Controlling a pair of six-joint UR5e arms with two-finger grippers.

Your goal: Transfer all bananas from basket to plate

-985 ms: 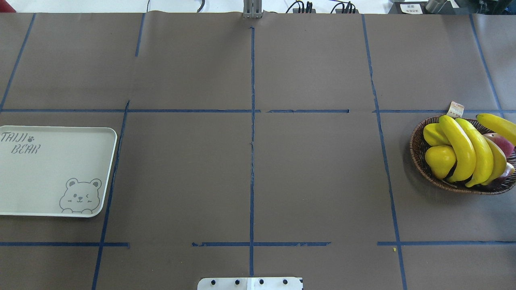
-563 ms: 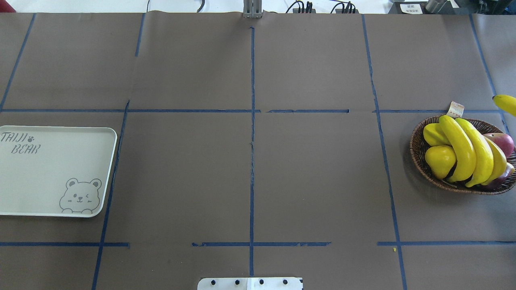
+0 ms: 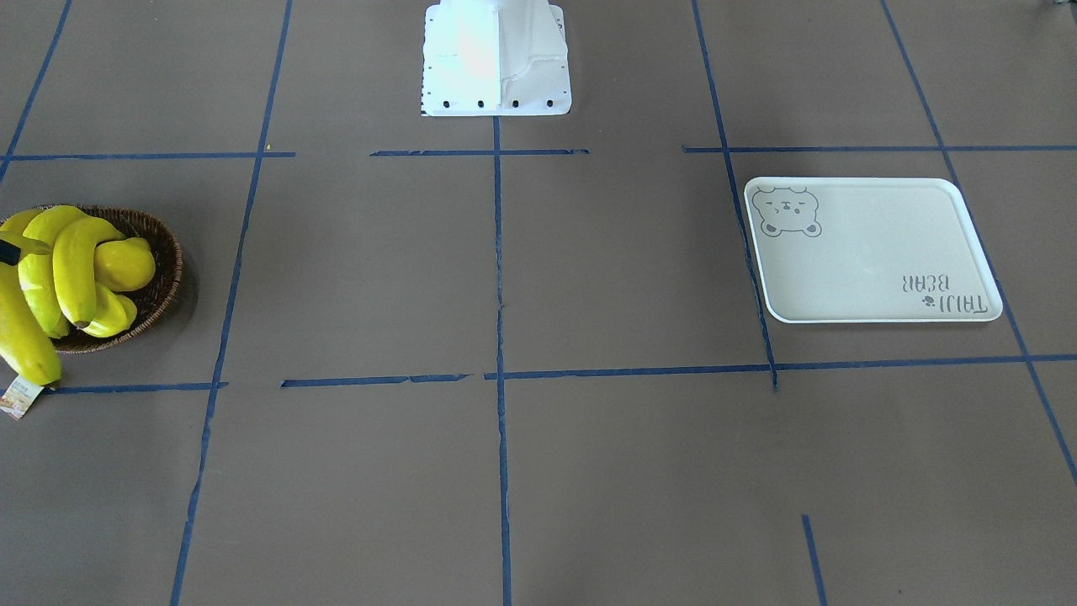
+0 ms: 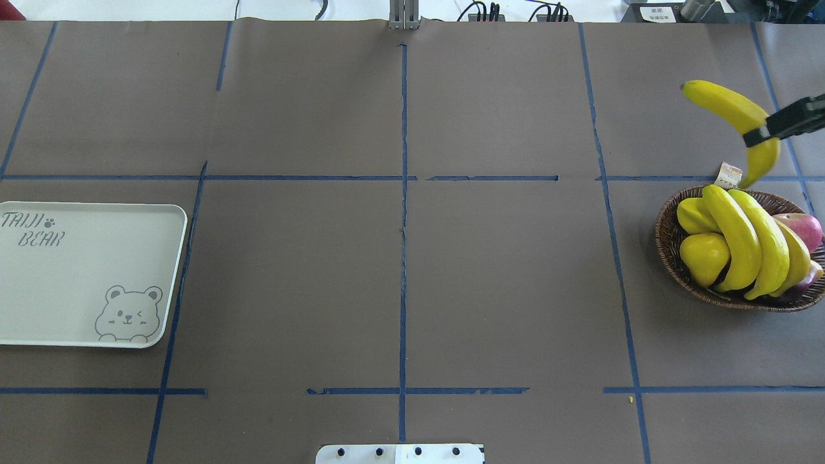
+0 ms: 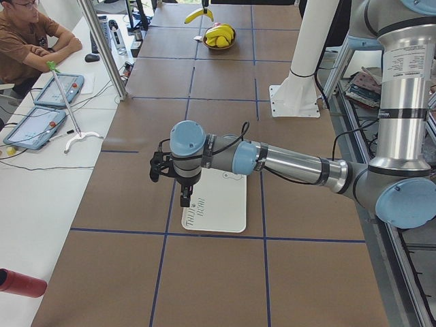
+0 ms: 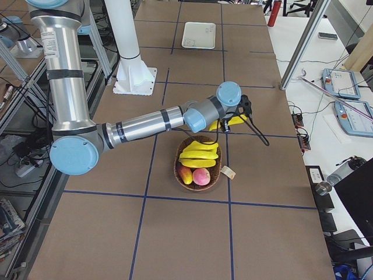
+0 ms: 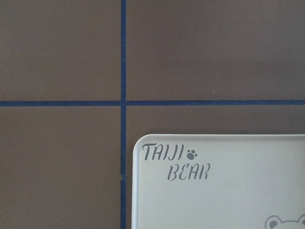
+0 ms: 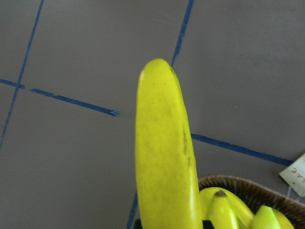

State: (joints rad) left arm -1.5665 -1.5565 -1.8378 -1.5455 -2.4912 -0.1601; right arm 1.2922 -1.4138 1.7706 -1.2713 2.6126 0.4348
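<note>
The right gripper (image 4: 760,134) clamps one banana (image 4: 722,100) aloft just past the basket (image 4: 667,238), free end toward the plate (image 4: 84,277), far from the basket by the left gripper (image 5: 184,199), whose opening I cannot tell

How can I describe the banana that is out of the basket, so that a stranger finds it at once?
Look at the wicker basket of fruit at the table's right end, seen from overhead. Just beyond its far rim, one banana hangs in the air, clamped by the right gripper. The other bananas lie in the basket.
</note>
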